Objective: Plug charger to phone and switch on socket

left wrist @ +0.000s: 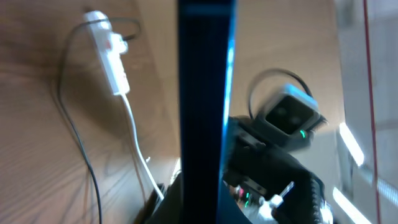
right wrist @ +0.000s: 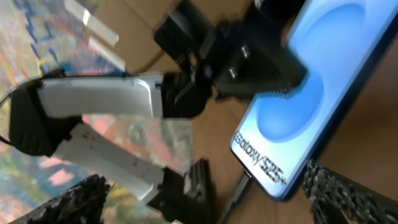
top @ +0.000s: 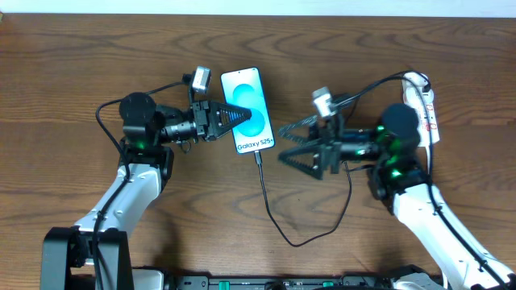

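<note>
Black charger (top: 270,211) at phone (top: 251,138) — L end effector (top: 255,115) clamps phone, R end effector (top: 280,145) wide.

Both arms share one build: white tubular links joined by rounded black housings. The left arm (top: 121,197) fills the lower left of the overhead frame, the right arm (top: 439,221) the lower right. Small green lights (top: 142,146) glow on the black joints. The left gripper (top: 242,115) and the right gripper (top: 280,145) are black, with triangular, open-framed fingers; up close, the fingers (right wrist: 345,186) look rough and knobbly. Each wrist bears a small pale grey camera box (top: 199,78). Thin black cables (top: 101,121) loop out beside the joints.
</note>
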{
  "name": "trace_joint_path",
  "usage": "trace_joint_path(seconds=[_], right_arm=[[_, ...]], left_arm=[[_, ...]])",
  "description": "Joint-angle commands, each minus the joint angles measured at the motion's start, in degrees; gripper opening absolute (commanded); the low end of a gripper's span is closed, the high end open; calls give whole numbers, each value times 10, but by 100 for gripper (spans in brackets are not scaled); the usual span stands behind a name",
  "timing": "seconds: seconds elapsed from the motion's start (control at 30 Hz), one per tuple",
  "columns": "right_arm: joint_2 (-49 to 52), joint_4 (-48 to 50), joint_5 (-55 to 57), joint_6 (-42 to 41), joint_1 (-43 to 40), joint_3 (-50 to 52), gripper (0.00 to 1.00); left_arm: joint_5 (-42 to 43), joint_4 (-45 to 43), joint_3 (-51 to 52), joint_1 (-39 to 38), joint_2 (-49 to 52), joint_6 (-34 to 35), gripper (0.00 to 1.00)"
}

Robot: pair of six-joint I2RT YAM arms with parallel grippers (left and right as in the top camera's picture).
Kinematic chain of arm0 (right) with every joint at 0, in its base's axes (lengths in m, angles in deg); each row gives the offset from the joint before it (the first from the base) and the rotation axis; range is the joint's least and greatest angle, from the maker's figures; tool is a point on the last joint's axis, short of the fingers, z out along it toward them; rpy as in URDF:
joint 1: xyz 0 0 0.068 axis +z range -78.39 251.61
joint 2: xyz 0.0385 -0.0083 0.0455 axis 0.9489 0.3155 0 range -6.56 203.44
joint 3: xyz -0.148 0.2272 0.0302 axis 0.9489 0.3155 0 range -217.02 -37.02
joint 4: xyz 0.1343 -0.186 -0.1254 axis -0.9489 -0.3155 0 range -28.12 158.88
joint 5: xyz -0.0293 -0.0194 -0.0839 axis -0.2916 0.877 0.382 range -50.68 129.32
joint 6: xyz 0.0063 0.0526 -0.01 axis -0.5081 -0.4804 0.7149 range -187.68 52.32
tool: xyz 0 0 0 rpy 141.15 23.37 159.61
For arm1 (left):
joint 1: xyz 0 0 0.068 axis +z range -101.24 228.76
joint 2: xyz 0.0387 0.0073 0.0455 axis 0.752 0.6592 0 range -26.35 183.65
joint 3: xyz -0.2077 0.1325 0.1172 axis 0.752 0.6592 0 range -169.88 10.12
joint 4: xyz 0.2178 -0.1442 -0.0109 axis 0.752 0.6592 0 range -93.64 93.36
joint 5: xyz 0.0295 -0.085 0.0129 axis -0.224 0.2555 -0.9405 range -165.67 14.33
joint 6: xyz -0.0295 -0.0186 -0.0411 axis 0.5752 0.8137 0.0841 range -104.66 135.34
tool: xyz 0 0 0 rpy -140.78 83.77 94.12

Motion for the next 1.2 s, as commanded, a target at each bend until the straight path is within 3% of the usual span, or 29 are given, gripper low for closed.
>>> trace_joint_path(seconds=[0.0,0.1,0.2,0.27,0.33,0.43,0.7,0.77,0.9,1.17], right_arm=[[1,4,-14,-23,-35,-5,99],[1,-59,53,44,-46,-5,99],[1,-174,205,116,-39,-5,99],[1,-256,340,128,-27,-5,95],[0,-302,386,133,-14,-5,87],[-8,-316,363,132,8,-5,77],[-94,-318,340,105,87,-17,64],[-109,-330,388,105,116,-17,64],[-115,-393,586,115,202,-17,62],[-111,-406,781,115,331,-18,57]], left_arm=[[-66,47,-9,3,-2,-49,7],[-106,119,-9,3,-2,-73,7],[-123,152,-9,3,-2,-78,7],[-124,152,-9,3,-2,-78,7],[-124,152,-9,3,-2,-79,7],[-124,154,-9,3,-2,-116,7],[-128,173,-9,3,-2,-138,7],[-128,173,-9,3,-2,-138,7],[-110,173,-9,3,-2,-138,7],[-89,173,-9,3,-2,-138,7]])
